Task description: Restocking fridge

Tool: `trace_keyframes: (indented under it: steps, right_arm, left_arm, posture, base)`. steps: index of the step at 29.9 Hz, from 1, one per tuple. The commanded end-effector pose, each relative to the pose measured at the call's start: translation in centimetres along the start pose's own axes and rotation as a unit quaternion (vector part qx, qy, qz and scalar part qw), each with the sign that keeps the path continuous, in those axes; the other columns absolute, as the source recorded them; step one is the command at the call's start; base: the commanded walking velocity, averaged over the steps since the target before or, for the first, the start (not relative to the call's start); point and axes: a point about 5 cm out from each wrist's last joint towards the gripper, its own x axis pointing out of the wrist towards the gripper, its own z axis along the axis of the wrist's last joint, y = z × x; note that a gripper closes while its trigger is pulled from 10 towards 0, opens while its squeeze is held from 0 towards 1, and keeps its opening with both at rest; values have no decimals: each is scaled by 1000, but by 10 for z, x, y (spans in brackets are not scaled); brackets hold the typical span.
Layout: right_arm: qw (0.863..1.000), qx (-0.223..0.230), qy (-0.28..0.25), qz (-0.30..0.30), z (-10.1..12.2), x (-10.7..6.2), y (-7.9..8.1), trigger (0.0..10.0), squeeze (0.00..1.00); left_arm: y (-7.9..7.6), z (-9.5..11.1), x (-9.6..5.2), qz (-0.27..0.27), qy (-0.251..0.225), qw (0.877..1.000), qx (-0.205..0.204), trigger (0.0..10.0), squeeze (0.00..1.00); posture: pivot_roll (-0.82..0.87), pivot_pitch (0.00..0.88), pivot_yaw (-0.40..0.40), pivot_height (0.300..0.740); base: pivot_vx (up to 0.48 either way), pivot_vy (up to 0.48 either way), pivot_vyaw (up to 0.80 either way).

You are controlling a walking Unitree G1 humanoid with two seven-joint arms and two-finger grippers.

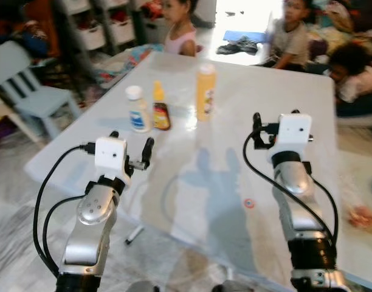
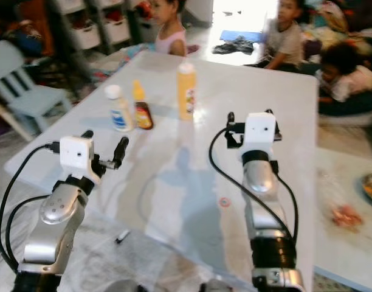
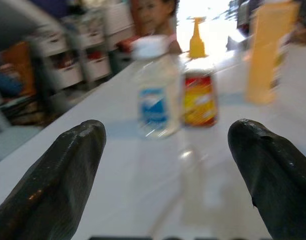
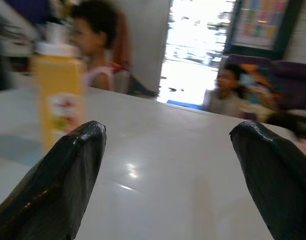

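Three bottles stand on the pale tabletop (image 1: 277, 176) in front of me: a clear bottle with a white cap (image 1: 138, 109), a small brown one with a yellow tip (image 1: 160, 107) just beside it, and a tall orange one (image 1: 205, 92) a bit to their right. My left tool (image 1: 131, 148) floats above the tabletop near the clear bottle, fingers spread wide; my right tool (image 1: 276, 121) floats to the right of the orange bottle, fingers spread wide too. Three people are past the far edge; a blue chair (image 1: 28, 91) stands off to my left.

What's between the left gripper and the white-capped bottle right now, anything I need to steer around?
Nothing visible. The left gripper is open, with bare table between it and the white-capped bottle. The brown sauce bottle stands close beside it, toward the tall yellow bottle, not in front.
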Motion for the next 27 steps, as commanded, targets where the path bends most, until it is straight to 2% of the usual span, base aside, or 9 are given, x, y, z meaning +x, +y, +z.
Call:
trace_keyframes:
  steps: [1, 3, 7, 13, 17, 20, 21, 24, 27]
  right_arm:
    - [1000, 10, 2, 22, 5, 8, 8, 10000, 0]
    - [998, 10, 10, 56, 7, 15, 15, 10000, 0]
    - [997, 6, 1, 74, 13, 22, 17, 10000, 0]
    - [999, 3, -17, 46, 19, 31, 8, 10000, 0]
    - [999, 3, -20, 29, 19, 28, 6, 10000, 0]
    - [1000, -1, -9, 11, 10, 11, 5, 10000, 0]
    - [1000, 2, 7, -3, 1, -1, 3, 10000, 0]
    - [1000, 19, 20, -9, -4, -11, 5, 10000, 0]
    - [999, 8, 36, -12, -10, -24, 7, 10000, 0]
  left_arm:
    - [7, 6, -3, 3, -4, 1000, 13, 10000, 0]
    - [12, 9, -4, 3, -3, 1000, 17, 10000, 0]
    - [17, 14, -7, 0, -1, 1000, 24, 10000, 0]
    - [22, 16, -14, -7, 12, 999, 32, 10000, 0]
    - [23, 17, -16, -7, 15, 999, 33, 10000, 0]
    - [20, 16, -15, -10, 17, 1000, 23, 10000, 0]
    - [15, 14, -13, -13, 16, 1000, 16, 10000, 0]
    - [12, 14, -11, -7, 12, 1000, 7, 10000, 0]
    - [6, 14, -9, 11, 6, 1000, 0, 10000, 0]
  posture:
    - [81, 19, 86, 740]
    - [95, 33, 98, 740]
    - [118, 53, 116, 740]
    - [146, 69, 136, 740]
    - [139, 78, 134, 740]
    - [108, 73, 111, 740]
    - [97, 63, 91, 740]
    - [90, 59, 79, 740]
    - [68, 38, 21, 740]
  base:
    - [0, 0, 0]
    - [0, 0, 0]
    - [0, 0, 0]
    - [274, 321, 0]
    - [285, 386, 0]
    - [285, 386, 0]
    - [285, 386, 0]
    - [282, 389, 0]
    - [177, 268, 0]
